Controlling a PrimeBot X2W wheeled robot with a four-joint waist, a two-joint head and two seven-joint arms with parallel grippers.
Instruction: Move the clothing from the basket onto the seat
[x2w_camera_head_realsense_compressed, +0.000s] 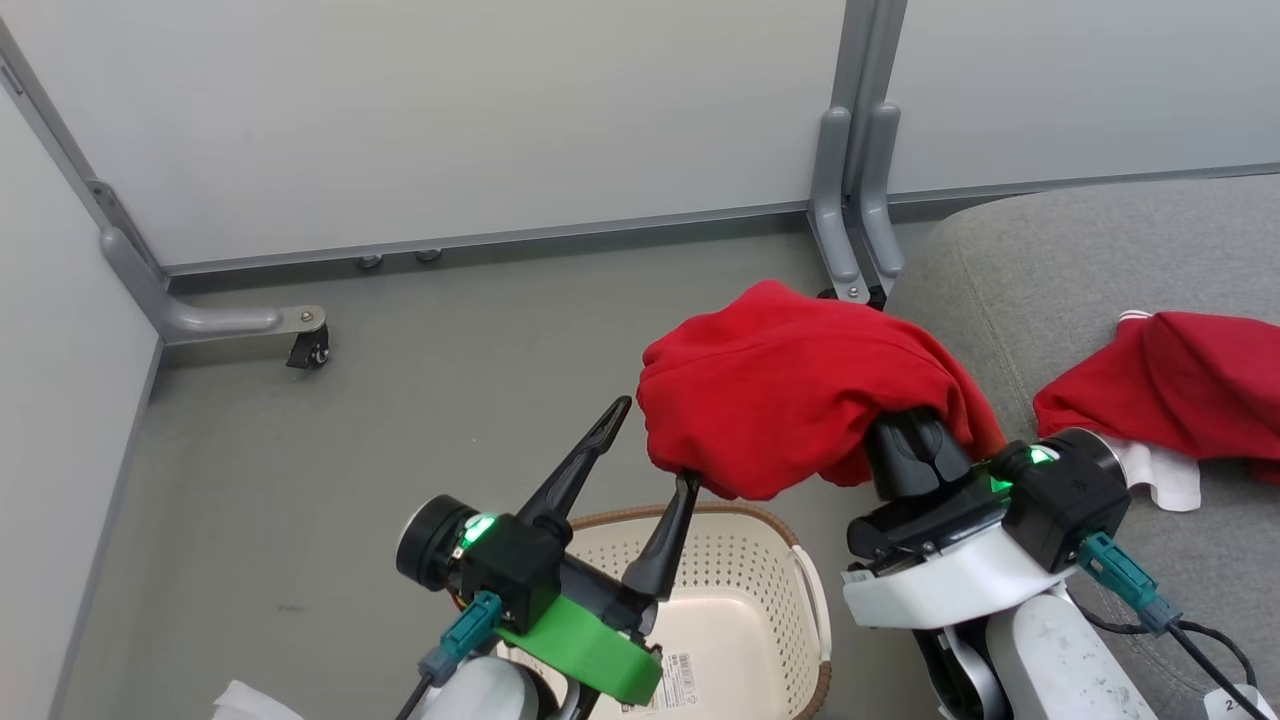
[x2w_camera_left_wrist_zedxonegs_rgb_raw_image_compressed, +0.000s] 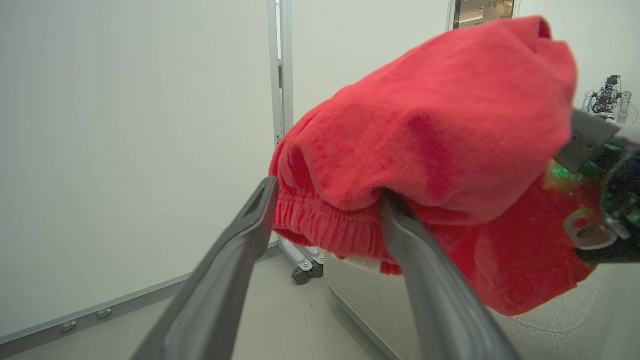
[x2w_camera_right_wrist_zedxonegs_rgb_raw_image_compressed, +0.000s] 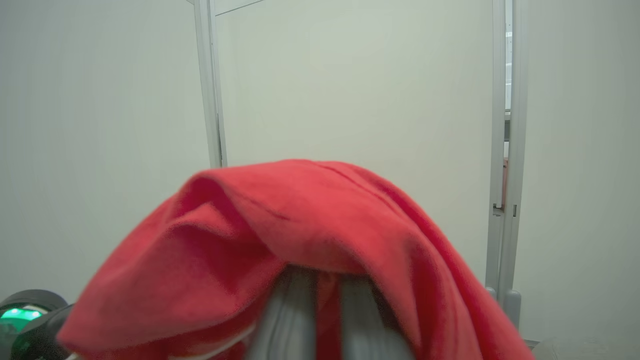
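Left gripper (x2w_camera_head_realsense_compressed: 655, 443): fingers (x2w_camera_head_realsense_compressed: 575, 470) spread wide apart and holding nothing. It stands above the left side of the basket (x2w_camera_head_realsense_compressed: 770, 517). The tip of one finger touches the lower edge of the held garment (x2w_camera_head_realsense_compressed: 790, 390). In the left wrist view the garment's ribbed hem lies across the gap between the two tips.

Right gripper (x2w_camera_right_wrist_zedxonegs_rgb_raw_image_compressed: 325, 295): the red cloth is draped over it and covers the fingertips. In the right wrist view the two fingers stand close together with a strip of red cloth between them, pinching it.

Held garment: bunched, carried clear of the floor (x2w_camera_head_realsense_compressed: 400, 400). In the head view it sits above the basket's far rim and partly over the left edge of the seat (x2w_camera_head_realsense_compressed: 1050, 260).

Second garment (x2w_camera_head_realsense_compressed: 1200, 380): lies crumpled on the seat, right of the right gripper, red with a white panel at its near edge.

Basket: upright on the floor, left of the seat, below both grippers. A label (x2w_camera_head_realsense_compressed: 675, 672) shows on its floor.

Surroundings: pale partition panels (x2w_camera_head_realsense_compressed: 450, 110) stand behind the work area, and one has a foot on a caster (x2w_camera_head_realsense_compressed: 308, 352).
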